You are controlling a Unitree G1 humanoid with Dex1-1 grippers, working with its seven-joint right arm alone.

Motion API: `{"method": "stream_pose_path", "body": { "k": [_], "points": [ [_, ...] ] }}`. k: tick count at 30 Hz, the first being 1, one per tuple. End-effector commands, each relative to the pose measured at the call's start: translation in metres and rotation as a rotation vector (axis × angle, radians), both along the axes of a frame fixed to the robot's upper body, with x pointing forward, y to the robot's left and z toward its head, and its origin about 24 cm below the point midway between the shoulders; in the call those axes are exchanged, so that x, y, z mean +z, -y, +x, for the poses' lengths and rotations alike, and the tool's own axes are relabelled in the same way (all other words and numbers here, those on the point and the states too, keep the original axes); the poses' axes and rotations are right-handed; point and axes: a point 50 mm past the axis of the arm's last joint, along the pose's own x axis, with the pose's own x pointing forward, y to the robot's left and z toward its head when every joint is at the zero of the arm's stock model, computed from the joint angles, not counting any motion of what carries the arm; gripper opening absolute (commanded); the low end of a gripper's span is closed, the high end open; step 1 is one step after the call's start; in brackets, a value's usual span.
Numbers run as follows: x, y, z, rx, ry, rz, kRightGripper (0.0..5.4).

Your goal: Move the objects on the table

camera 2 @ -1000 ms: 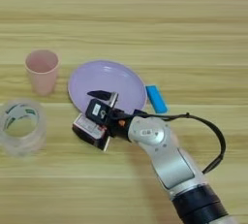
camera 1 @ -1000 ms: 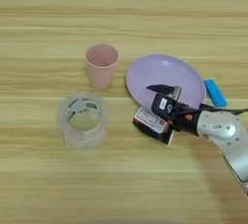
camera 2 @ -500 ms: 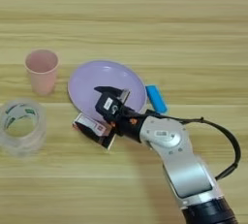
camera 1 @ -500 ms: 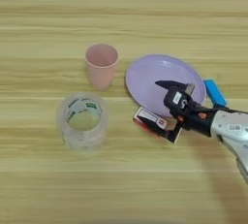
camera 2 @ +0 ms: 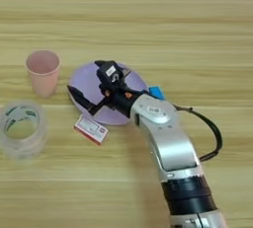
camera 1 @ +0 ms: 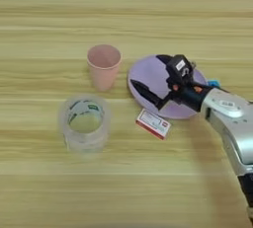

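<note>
1. Nearest the viewer, the silver forearm of the right arm comes in from the bottom right and reaches up and left across the wooden table [camera 1: 44, 192].
2. At its end, the right gripper [camera 1: 154, 80] hangs over the left part of the plate [camera 1: 148, 74]. Its two black fingers are spread wide apart, one pointing up and left toward the plate's left rim, the other lying higher, beside the gripper body. They hold nothing.
3. Just below and a little right of the lower fingertip lies the white-and-red flat box [camera 1: 153, 124]. It rests on the table just off the plate's near rim, apart from the fingers. Its long axis runs from upper left down to lower right.
4. Farther left of the jaws, and nearer the viewer than they are, stands a clear roll of tape [camera 1: 84, 123].
5. Left of the jaws, about level with them, the pink cup [camera 1: 104, 66] stands upright, close to the plate's left rim.
6. Behind the gripper's wrist, to the right of the jaws, a corner of the blue block [camera 2: 156, 92] shows just beside the plate's right rim.
7. Count: one box, one plate, one cup, one blue block, one roll of tape, one gripper.
8. After the plate beneath them, the box is the thing closest to the open jaws; a short drop down and toward the viewer would likely reach it.
</note>
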Motion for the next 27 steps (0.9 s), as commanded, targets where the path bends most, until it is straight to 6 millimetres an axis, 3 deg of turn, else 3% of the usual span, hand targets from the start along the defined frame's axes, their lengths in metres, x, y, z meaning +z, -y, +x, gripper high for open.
{"method": "stream_pose_path", "body": {
  "k": [1,12,27],
  "points": [
    [0.028,-0.008,0.018,0.006,0.126,0.025,5.38],
    [0.013,-0.02,0.017,0.083,0.095,-0.009,5.38],
    [0.012,-0.042,0.019,0.171,0.084,0.024,5.38]
  ]
}}
